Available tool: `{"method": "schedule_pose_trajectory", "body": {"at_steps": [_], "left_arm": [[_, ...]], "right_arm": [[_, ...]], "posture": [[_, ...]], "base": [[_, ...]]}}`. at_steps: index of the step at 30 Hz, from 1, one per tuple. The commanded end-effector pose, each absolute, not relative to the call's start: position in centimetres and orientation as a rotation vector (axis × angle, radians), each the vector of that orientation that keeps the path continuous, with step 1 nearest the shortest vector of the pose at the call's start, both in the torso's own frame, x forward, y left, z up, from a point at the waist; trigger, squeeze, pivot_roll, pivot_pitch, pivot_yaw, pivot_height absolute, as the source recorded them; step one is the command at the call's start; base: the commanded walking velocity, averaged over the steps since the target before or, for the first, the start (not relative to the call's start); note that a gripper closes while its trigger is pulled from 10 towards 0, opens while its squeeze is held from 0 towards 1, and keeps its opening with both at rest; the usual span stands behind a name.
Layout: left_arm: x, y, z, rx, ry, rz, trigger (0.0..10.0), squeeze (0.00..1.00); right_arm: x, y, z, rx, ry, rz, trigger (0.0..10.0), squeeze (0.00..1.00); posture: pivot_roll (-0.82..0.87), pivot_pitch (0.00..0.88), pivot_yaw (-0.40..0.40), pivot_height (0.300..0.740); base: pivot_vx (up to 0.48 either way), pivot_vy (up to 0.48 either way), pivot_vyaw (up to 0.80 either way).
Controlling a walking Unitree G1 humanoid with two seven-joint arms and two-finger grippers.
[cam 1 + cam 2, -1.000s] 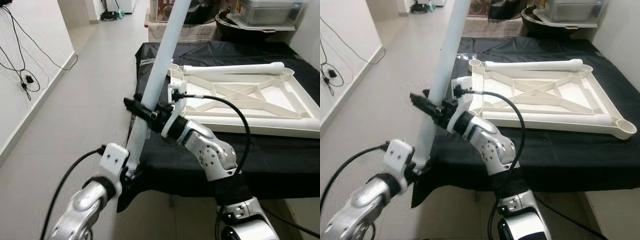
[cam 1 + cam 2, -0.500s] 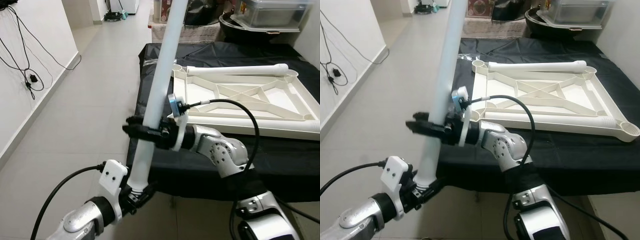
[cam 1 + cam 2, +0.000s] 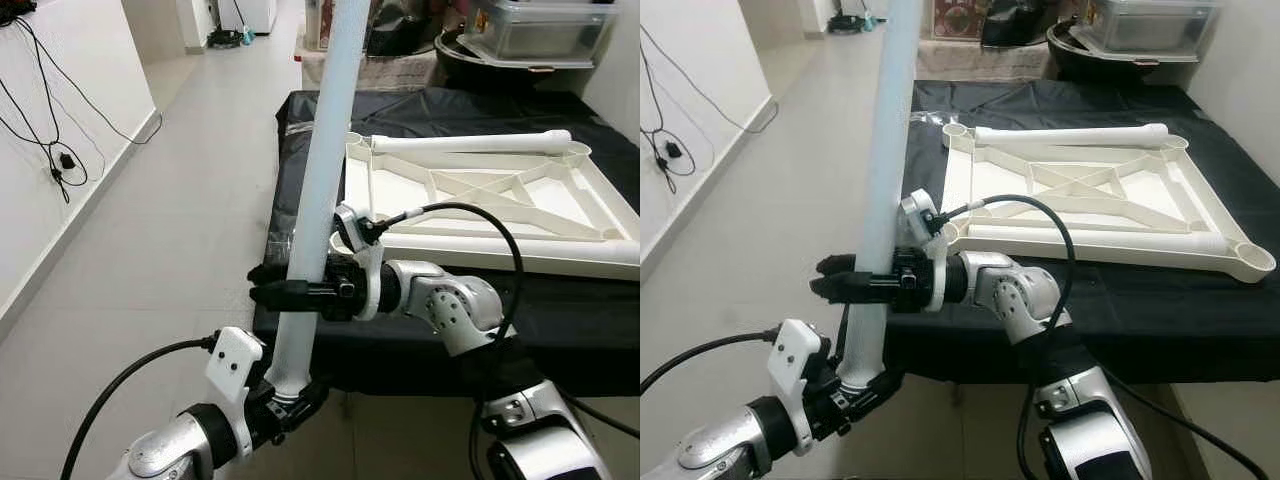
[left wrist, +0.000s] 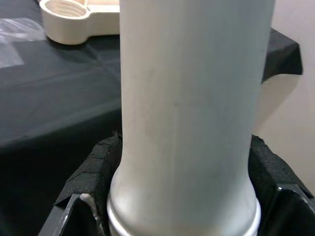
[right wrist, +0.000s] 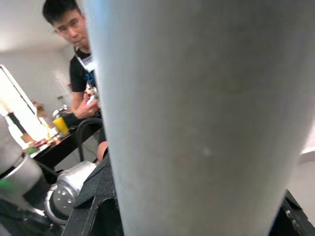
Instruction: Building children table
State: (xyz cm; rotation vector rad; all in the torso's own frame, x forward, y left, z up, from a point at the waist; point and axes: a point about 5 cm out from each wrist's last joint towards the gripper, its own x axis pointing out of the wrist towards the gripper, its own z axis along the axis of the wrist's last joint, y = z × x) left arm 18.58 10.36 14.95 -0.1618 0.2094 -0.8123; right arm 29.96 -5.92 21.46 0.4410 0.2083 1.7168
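A long white table leg [image 3: 325, 180] stands nearly upright in front of the black-covered table [image 3: 420, 110]. My left gripper [image 3: 285, 395] is shut on its lower end, with the black pads [image 4: 93, 167] pressed against both sides. My right gripper [image 3: 290, 288] reaches across level and is shut on the leg a little above the left one, one finger on each side. The white table top [image 3: 478, 186] lies upside down on the black cloth, ribs facing up. Two more white legs lie on it, one along the far edge [image 3: 470, 143] and one along the near edge [image 3: 520, 243].
Open tiled floor [image 3: 150, 230] stretches to my left, with cables [image 3: 50, 140] hanging on the white wall. Plastic bins and a dark tub [image 3: 530, 30] stand behind the table. A person [image 5: 78, 64] sits at a desk in the right wrist view.
The right gripper has swung level and now sits lower on the leg. The leg stands more upright than before. The left gripper keeps its hold on the lower end.
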Motion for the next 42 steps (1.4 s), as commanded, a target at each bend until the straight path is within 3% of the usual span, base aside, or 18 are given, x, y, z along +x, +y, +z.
{"method": "schedule_pose_trajectory", "body": {"at_steps": [1,28,29,42], "left_arm": [[18.2,10.1,14.9,-0.168,0.220,-0.834,10.0,0.00],[17.3,8.9,14.6,-0.213,0.238,-0.844,10.0,0.00],[17.3,8.8,14.6,-0.216,0.240,-0.845,10.0,0.00],[17.2,8.8,14.1,-0.237,0.279,-0.837,10.0,0.00]], "right_arm": [[29.5,-5.4,21.7,0.437,0.210,1.760,10.0,0.00],[28.1,-5.8,20.9,0.429,0.280,1.902,10.0,0.00],[28.2,-5.8,20.9,0.429,0.280,1.899,0.0,0.00],[28.0,-5.8,20.9,0.427,0.279,1.918,0.0,0.00]], "posture": [[0.01,0.074,0.015,0.740],[0.01,0.079,0.007,0.740],[0.02,0.083,0.008,0.740],[0.01,0.084,0.011,0.740]], "base": [[0.000,0.000,0.00],[0.000,0.000,0.00],[0.000,0.000,0.00],[0.000,0.000,0.00]]}}
